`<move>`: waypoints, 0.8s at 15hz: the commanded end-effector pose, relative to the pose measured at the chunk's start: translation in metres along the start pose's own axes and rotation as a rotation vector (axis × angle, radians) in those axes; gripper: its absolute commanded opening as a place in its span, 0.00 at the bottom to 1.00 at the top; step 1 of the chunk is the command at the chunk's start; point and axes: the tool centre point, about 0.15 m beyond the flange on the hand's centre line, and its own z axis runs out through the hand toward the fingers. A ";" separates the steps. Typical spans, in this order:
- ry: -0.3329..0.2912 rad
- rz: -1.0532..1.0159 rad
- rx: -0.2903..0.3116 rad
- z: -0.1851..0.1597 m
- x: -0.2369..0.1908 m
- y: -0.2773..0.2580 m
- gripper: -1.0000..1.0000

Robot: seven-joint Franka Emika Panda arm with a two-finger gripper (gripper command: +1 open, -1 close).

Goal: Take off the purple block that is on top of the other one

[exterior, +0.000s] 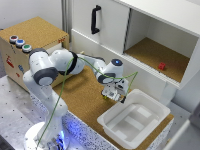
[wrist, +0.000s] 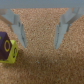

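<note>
Tool (wrist: 40,35) fingers (wrist: 16,26) nearest wrist lens: spread wide, nothing between them, hanging over cork tabletop (wrist: 47,65). Stack sits outside gap, beside one finger, so tool likely needs sideways shift before closing. Purple block (wrist: 4,44): dark, near-black cube, tilted, resting on yellow cube (wrist: 11,55), partly cut by frame edge. Exterior view: tool (exterior: 114,95) low beside white bin (exterior: 157,107); stack hidden there.

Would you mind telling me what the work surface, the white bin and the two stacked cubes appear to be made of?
Work surface: probably cork, a speckled tan, matte grain. White bin: likely moulded plastic, smooth with rounded rims. Purple block on the yellow cube: flat, even colours suggest painted wood or plastic; too blurred to tell which.
</note>
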 end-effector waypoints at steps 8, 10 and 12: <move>-0.128 0.026 0.051 0.016 0.022 -0.031 0.00; -0.131 0.043 0.050 0.011 0.018 -0.039 0.00; -0.125 0.043 0.027 -0.002 0.013 -0.050 0.00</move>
